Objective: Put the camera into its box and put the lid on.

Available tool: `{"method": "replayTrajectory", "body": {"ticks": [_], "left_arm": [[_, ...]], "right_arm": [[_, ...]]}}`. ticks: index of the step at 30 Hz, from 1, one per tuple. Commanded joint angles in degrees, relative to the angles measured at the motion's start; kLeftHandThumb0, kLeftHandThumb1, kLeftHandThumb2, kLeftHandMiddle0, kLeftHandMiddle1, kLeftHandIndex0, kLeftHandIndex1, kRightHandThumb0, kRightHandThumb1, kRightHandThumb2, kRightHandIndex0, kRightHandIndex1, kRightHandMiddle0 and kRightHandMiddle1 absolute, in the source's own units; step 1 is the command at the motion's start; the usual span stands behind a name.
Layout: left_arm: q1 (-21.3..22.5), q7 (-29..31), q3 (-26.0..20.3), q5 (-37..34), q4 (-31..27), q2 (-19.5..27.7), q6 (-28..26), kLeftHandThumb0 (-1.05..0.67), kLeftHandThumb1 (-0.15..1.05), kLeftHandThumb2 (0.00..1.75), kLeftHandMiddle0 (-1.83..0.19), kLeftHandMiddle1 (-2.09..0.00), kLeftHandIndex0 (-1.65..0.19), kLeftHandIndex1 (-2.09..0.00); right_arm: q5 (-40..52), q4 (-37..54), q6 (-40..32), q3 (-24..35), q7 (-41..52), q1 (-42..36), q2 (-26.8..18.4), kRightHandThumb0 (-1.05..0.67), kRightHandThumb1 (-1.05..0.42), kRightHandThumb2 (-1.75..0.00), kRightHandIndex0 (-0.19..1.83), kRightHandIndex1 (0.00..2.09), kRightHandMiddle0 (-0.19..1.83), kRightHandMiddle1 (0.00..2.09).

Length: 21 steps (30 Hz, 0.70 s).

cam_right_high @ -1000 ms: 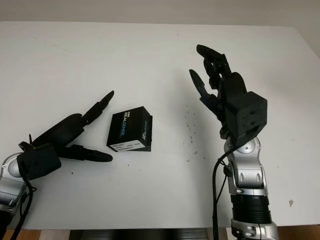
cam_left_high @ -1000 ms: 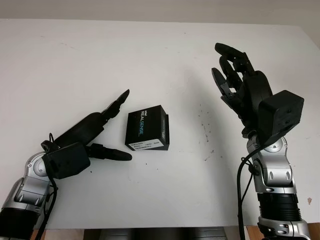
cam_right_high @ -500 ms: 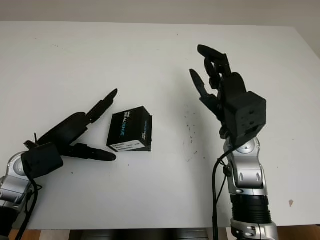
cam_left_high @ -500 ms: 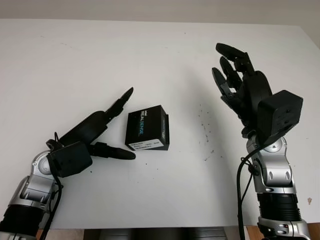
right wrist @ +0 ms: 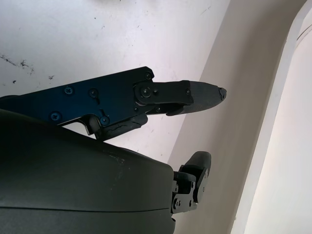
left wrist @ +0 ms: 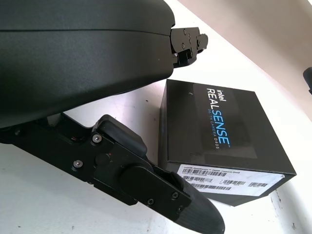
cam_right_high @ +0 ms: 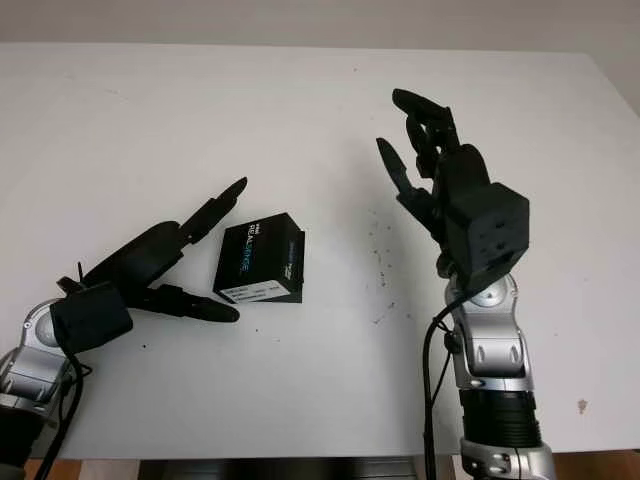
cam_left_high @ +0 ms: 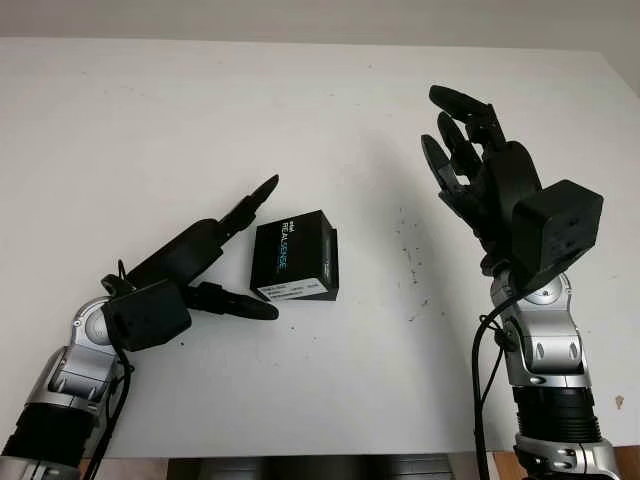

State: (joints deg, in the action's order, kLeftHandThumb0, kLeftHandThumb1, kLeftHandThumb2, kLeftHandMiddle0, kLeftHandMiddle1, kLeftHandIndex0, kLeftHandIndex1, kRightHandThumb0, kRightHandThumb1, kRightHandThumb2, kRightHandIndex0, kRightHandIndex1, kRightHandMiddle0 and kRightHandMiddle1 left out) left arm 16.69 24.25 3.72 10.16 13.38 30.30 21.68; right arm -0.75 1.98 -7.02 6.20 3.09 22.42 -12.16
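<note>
Box (cam_left_high: 295,258) lidded, beside left hand (cam_left_high: 205,262)

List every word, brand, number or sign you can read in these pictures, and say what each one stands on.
"intel REALSENSE": white and blue print on the top face of the black box, which lies beside the open left robot hand.
"DEPTH CAMERA D405": small line under the brand name, hard to read, so the number is uncertain.
White sticker on the box's side: barcodes and fine print, too small to read.
Right robot hand: no text.
</note>
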Motion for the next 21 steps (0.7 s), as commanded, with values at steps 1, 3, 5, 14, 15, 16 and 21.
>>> {"method": "replayTrajectory", "body": {"ticks": [1, 3, 5, 14, 15, 16, 21], "left_arm": [[0.4, -0.4, 0.4, 0.1, -0.4, -0.6, -0.4, -0.78, 0.79, 0.04, -0.05, -0.12, 0.04, -0.10], [0.3, -1.0, 0.3, 0.3, -0.4, -0.9, 0.0, -0.75, 0.79, 0.04, -0.09, -0.16, 0.01, -0.12], [0.2, -2.0, 0.2, 0.7, -0.3, -1.3, 0.4, -0.71, 0.78, 0.05, 0.02, -0.51, -0.05, -0.14], [-0.2, -4.8, -0.1, 1.1, 0.1, -2.1, 2.1, -0.58, 0.79, 0.06, 0.07, -1.17, -0.22, -0.35], [-0.3, -5.3, -0.1, 1.4, 0.2, -2.1, 2.4, -0.57, 0.79, 0.05, 0.06, -1.20, -0.18, -0.45], [-0.3, -5.8, -0.1, 1.7, 0.4, -2.1, 2.9, -0.57, 0.78, 0.05, 0.05, -1.23, -0.15, -0.56], [-0.6, -8.0, -0.5, 1.8, 1.2, -2.7, 4.8, -0.51, 0.80, 0.06, -0.02, -1.35, -0.11, -0.84]], "right_arm": [[0.3, 1.5, -0.5, 0.3, -0.2, -0.6, 0.3, -0.60, -1.05, -0.34, 0.14, 0.04, -0.06, 0.73], [0.1, 1.9, -0.9, 0.1, -0.4, -0.7, 0.3, -0.60, -1.05, -0.34, 0.14, 0.04, -0.06, 0.74], [-0.3, 2.0, -1.1, -0.1, -0.6, -0.7, 0.2, -0.61, -1.05, -0.35, 0.15, 0.05, -0.06, 0.74], [0.2, 2.0, -1.2, 0.1, -0.7, -0.7, 0.4, -0.60, -1.05, -0.35, 0.14, 0.05, -0.09, 0.82], [0.3, 2.0, -1.3, 0.1, -0.7, -0.7, 0.4, -0.60, -1.05, -0.35, 0.14, 0.05, -0.09, 0.82], [0.3, 2.0, -1.3, 0.1, -0.6, -0.7, 0.4, -0.60, -1.05, -0.35, 0.14, 0.05, -0.09, 0.81], [-0.2, 2.2, -1.2, 0.0, -0.7, -1.0, 0.1, -0.60, -1.05, -0.35, 0.14, 0.05, -0.10, 0.79]]}}
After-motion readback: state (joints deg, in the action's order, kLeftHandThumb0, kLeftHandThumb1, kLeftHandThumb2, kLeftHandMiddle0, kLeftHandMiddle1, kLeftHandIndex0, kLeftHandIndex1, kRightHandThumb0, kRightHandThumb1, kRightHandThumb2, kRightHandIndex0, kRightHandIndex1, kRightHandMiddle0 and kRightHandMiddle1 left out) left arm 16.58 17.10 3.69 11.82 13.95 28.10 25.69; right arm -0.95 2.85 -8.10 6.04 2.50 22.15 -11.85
